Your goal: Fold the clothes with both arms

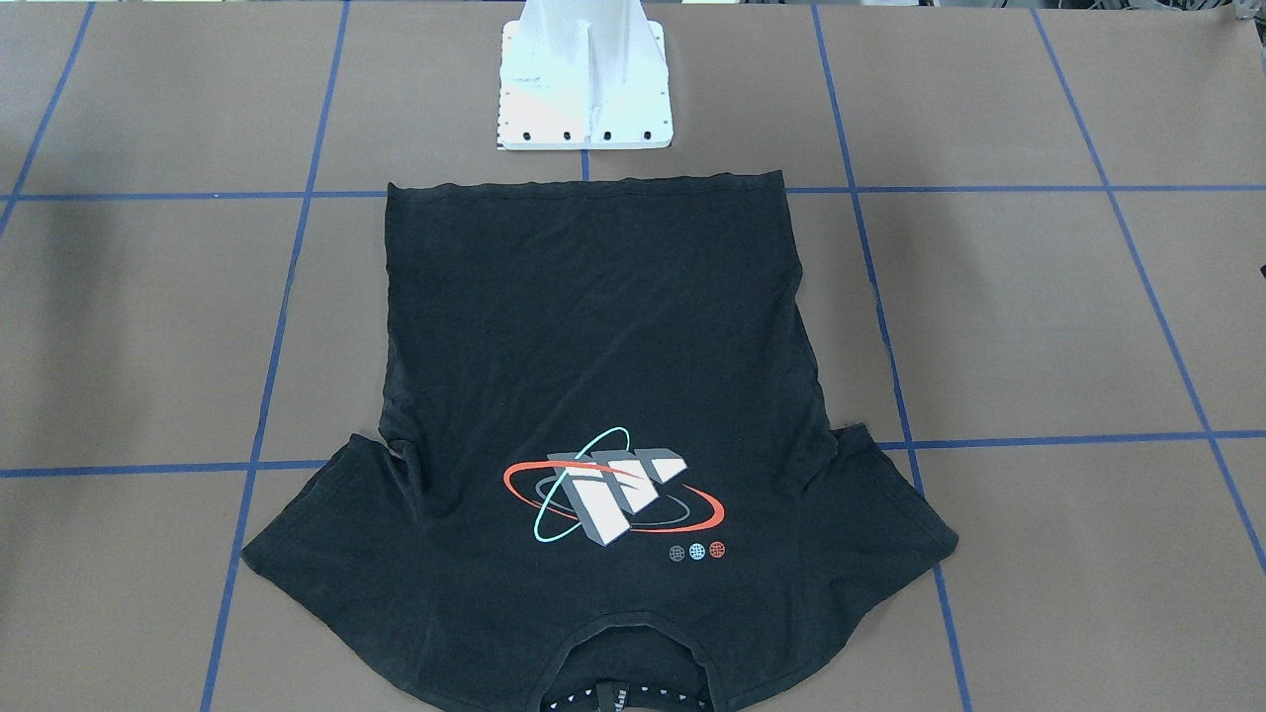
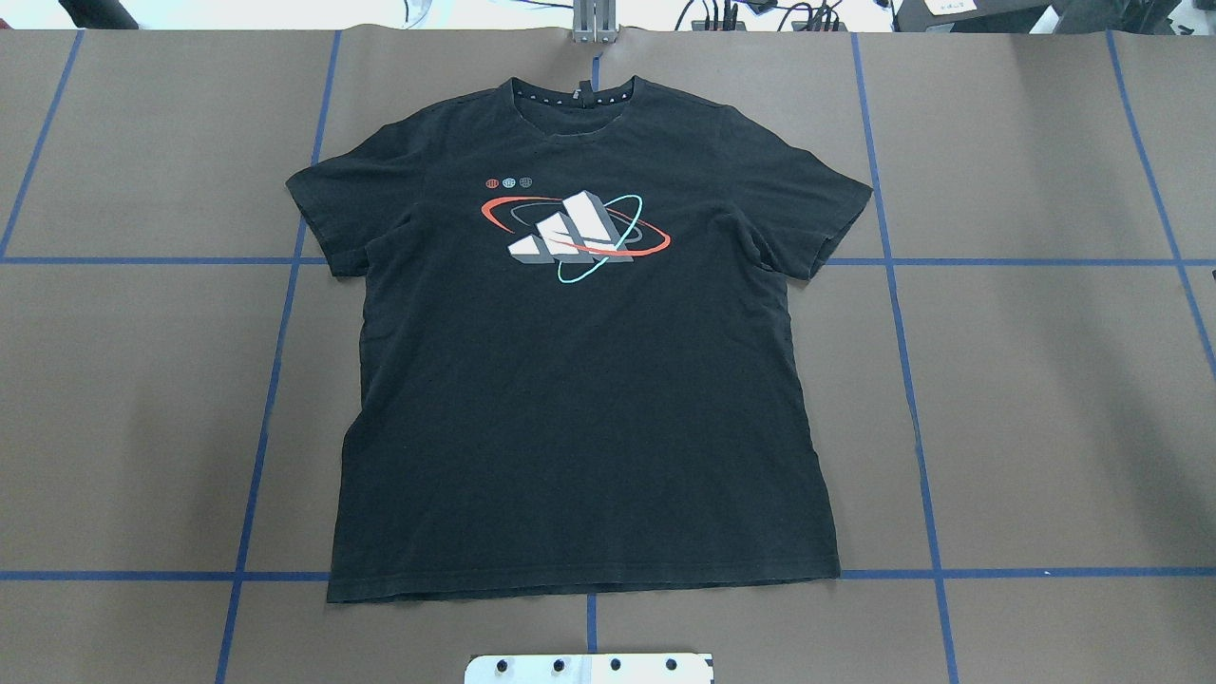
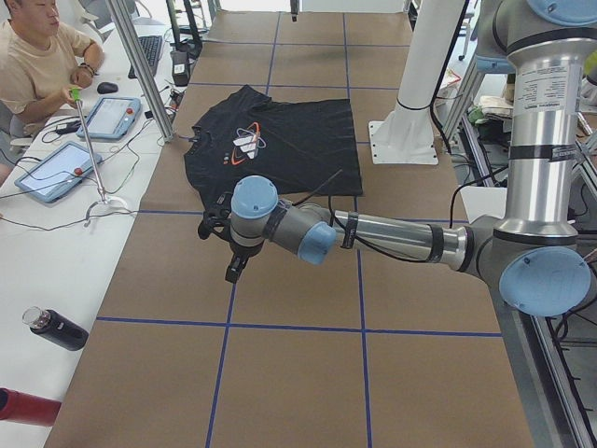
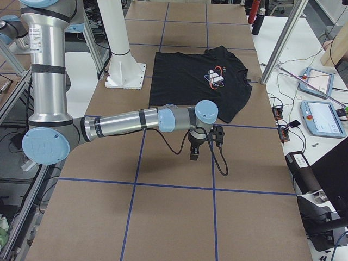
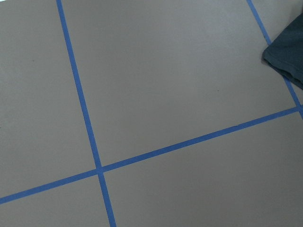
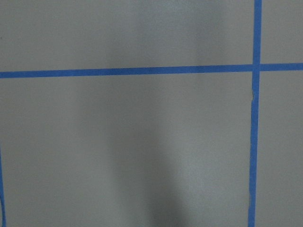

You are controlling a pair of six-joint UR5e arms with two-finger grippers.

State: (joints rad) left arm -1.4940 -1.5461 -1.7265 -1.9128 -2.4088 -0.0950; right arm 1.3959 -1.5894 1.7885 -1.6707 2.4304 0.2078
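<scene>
One shirt is laid flat on the desk with the logo upward. The collar is turned away from the robot and the hem lies near the pedestal. Both sleeves are spread, the left sleeve and the right sleeve, presumably so that each side can be reached by its own arm and the edges found for folding. No fold is seen, so the task is judged not yet begun.

Two arms are counted. The left arm is stretched well above bare desk beside the shirt's left edge, and the right arm is set likewise on the opposite side. They are probably parked clear of the cloth so that it is left unobstructed while each sleeve is kept within short reach.

Two end effectors are counted, one per arm. The left end effector and the right end effector are pointed downward and neither is touching the shirt. Their fingers are apart, and they are shown only in the side views.

Only a corner of the shirt is caught by the left wrist camera. Nothing but desk and blue tape is shown by the right one. One operator is seated alongside.
</scene>
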